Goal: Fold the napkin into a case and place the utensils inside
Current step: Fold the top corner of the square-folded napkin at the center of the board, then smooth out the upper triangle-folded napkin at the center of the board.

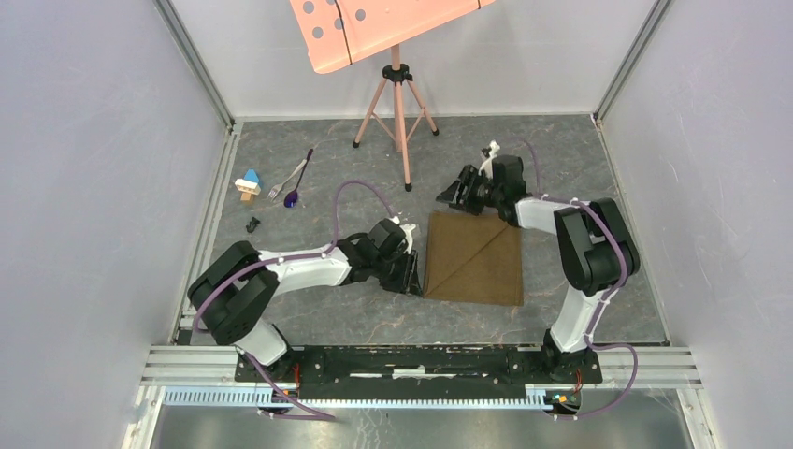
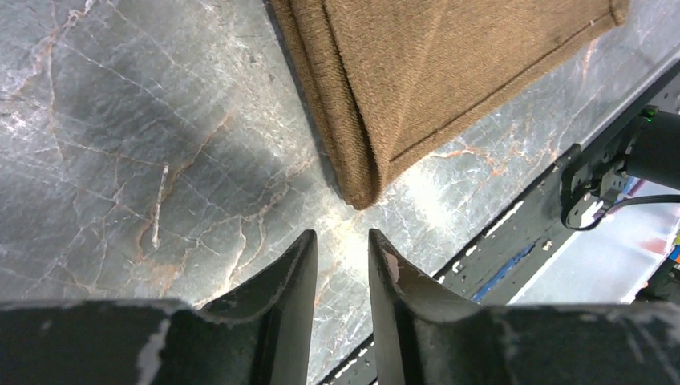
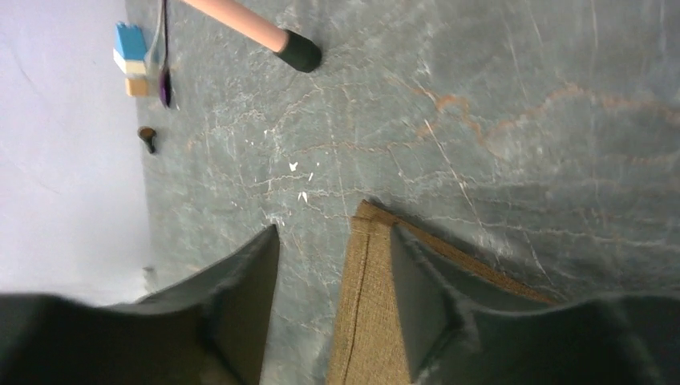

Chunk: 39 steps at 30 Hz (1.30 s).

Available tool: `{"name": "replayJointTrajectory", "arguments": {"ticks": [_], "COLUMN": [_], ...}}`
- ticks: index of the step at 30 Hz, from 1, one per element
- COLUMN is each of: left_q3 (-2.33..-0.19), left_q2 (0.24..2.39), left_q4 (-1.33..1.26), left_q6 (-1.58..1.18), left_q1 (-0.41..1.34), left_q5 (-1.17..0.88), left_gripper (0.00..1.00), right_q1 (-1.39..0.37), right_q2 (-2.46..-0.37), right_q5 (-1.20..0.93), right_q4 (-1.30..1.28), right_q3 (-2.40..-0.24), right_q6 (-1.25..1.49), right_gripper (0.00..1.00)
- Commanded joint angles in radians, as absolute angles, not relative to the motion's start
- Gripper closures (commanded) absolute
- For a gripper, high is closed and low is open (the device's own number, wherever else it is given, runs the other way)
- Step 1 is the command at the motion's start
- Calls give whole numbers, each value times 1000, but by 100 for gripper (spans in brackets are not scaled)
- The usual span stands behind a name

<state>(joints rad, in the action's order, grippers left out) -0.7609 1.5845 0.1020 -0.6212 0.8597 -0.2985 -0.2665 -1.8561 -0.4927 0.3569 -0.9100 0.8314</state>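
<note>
From my station I judge the job at an early stage. The napkin (image 1: 474,257) lies flat on the desk (image 1: 393,323), a little right of its middle and nearer the near edge. It is a squarish olive-brown pad, not the narrow case I want. A diagonal line crosses its top layer, and the left wrist view shows stacked layers meeting in a rounded, doubled corner, so at least one fold is in. I read the remaining work as more folding to narrow it, then loading it.

The fork (image 1: 283,183) and spoon (image 1: 291,198) wait side by side by the left edge towards the far corner, well apart from the cloth, with a toy block (image 1: 248,183) and a small black piece (image 1: 252,224) close by.

My left hand (image 2: 342,237) sits low at the napkin's left side, its fingers slightly parted with only bare desk between them, near that doubled corner but not touching it. My right hand (image 3: 333,233) hovers over the far left corner of the cloth, fingers spread wide and gripping nothing, with the hemmed corner showing below the gap.

The cloth is a coarse, matte weave with a stitched hem, thick enough to hold a soft crease. The desk is hard, grey and veined like marble, with a slight sheen. The fork is thin bright metal, and the spoon has a glossy purple bowl on a thin dark handle.
</note>
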Motion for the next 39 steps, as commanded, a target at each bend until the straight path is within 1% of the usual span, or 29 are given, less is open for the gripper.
{"name": "replayJointTrajectory", "arguments": {"ticks": [1, 3, 4, 6, 9, 12, 13, 17, 26, 32, 39], "left_q3": [-832, -868, -892, -946, -1057, -1123, -1145, -1161, -1028, -959, -912], "left_q2": [1521, 1521, 1533, 1585, 1708, 1795, 1816, 1890, 1919, 1930, 1929], "left_q4": [172, 173, 162, 127, 90, 52, 57, 69, 6, -81, -124], "left_q6": [-621, -618, -619, -624, -650, -669, -663, -645, -646, -684, -700], "left_q1": [858, 857, 857, 857, 856, 854, 852, 842, 809, 803, 804], "left_q5": [-334, -351, -367, -426, -508, -533, -531, -520, -481, -488, -493], "left_gripper": [61, 59, 58, 58, 62, 63, 63, 65, 69, 70, 71], "right_q1": [-267, -259, -249, -205, -126, -76, -76, -69, 8, 77, 151], "right_q2": [-1695, -1628, -1598, -1543, -1510, -1541, -1566, -1627, -1686, -1729, -1778], "right_q5": [-411, -357, -365, -499, -724, -863, -880, -911, -922, -905, -896], "right_q4": [-23, -113, -117, -49, 196, 396, 403, 489, 581, 570, 588], "right_q3": [-1107, -1106, -1073, -965, -785, -686, -682, -637, -573, -588, -633], "right_q6": [438, 316, 282, 280, 371, 462, 463, 495, 513, 459, 473], "right_gripper": [29, 19, 16, 16, 15, 14, 14, 14, 14, 14, 14]}}
